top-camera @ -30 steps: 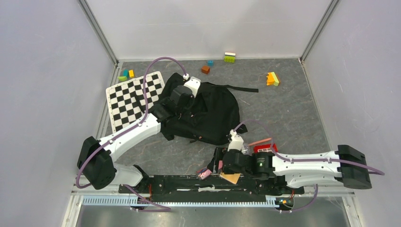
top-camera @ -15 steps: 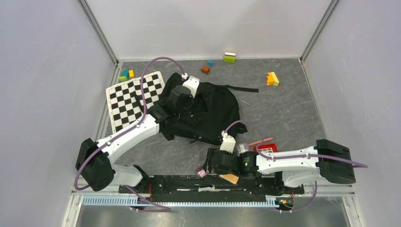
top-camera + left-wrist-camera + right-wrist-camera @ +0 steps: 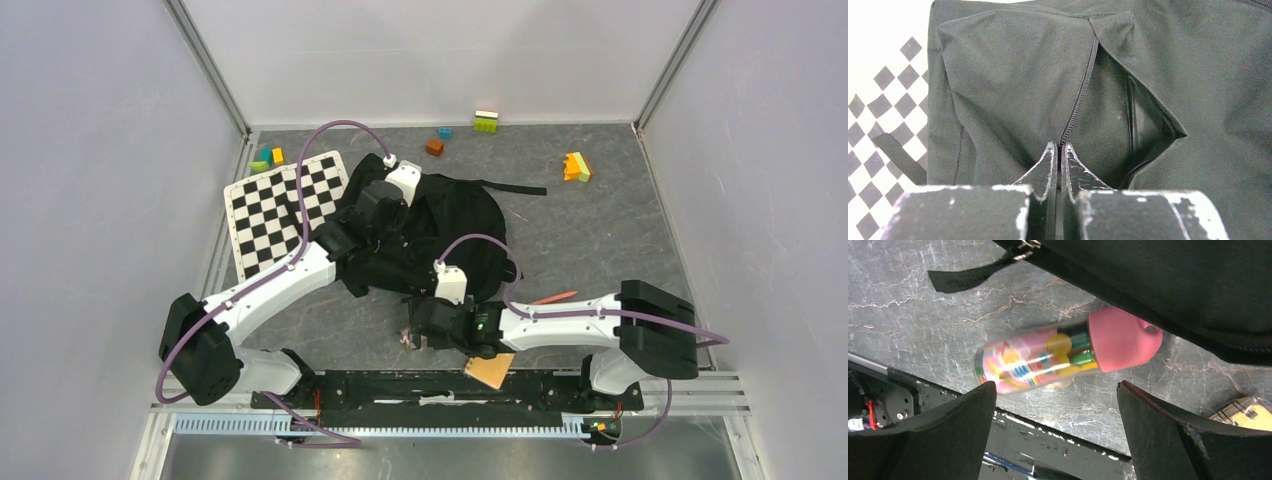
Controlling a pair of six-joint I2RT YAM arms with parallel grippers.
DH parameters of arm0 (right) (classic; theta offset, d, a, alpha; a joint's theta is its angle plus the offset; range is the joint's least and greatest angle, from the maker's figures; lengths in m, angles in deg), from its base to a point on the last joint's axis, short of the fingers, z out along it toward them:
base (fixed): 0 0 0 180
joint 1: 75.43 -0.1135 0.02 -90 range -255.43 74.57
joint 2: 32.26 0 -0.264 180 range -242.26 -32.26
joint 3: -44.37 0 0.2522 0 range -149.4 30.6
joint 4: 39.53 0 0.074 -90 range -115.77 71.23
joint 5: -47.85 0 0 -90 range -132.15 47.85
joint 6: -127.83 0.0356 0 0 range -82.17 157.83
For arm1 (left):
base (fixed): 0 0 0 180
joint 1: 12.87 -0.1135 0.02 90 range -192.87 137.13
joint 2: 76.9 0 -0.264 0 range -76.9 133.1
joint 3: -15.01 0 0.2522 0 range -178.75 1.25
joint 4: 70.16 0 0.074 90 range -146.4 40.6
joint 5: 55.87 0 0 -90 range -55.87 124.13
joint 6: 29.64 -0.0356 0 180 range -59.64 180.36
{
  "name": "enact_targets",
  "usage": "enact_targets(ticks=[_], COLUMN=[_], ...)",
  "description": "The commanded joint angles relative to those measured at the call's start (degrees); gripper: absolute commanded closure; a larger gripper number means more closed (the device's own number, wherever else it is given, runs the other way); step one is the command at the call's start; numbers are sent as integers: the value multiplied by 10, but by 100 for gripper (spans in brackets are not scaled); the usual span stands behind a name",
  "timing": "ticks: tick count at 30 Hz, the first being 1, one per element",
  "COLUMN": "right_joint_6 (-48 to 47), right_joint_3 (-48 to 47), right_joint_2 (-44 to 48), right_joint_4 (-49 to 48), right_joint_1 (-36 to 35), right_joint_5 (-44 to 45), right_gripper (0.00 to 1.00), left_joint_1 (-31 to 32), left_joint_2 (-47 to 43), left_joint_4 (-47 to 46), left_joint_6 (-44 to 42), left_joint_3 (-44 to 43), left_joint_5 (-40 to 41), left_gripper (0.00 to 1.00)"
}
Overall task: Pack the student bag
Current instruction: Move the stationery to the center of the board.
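Note:
The student bag (image 3: 450, 240) is a big black backpack lying in the middle of the table. My left gripper (image 3: 383, 217) rests on its left part; in the left wrist view the gripper (image 3: 1059, 148) is shut on the bag's fabric at a zip line, beside an open pocket (image 3: 1143, 125). My right gripper (image 3: 412, 338) is at the bag's near edge. In the right wrist view it (image 3: 1055, 390) is open and empty. A clear tube with a pink cap (image 3: 1063, 357) lies on the table just beyond the fingertips, its cap against the bag's edge (image 3: 1173, 295).
A checkered board (image 3: 275, 205) lies left of the bag. Coloured blocks stand along the back: green (image 3: 486, 121), brown (image 3: 434, 147), orange-yellow (image 3: 576, 166). An orange pencil (image 3: 553, 297) and a tan card (image 3: 492, 369) lie near the right arm. The black base rail (image 3: 400, 385) runs along the front.
My right arm has swung left and towards the bag's near edge. The pink-capped tube now lies further left, against the bag. The left arm has hardly moved.

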Motion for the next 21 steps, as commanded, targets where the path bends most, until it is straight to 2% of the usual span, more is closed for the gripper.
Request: enact_targets(ticks=[1,10,14,18,21], right_joint_6=[-39,-60,-111,-252,-384], right_joint_3=[-49,-100,-116,-117,-92], right_joint_2=[-33,-101,-98,-81,-67], right_joint_4=[12,-23,-53,-98,-147], right_joint_1=[1,15,9,-7,-5], right_joint_5=[31,29,58,81,54], right_gripper=[4,2,2,2,2], left_joint_1=[-1,-1,-1,-1,-1], left_joint_2=[-28,-32,-31,-29,-25], left_joint_4=[-23,-24,-24,-24,-23], left_joint_6=[7,4,2,1,-1], left_joint_3=[-3,0,0,0,-2], left_joint_5=[1,1,2,5,7], left_gripper=[98,98,98,98,98])
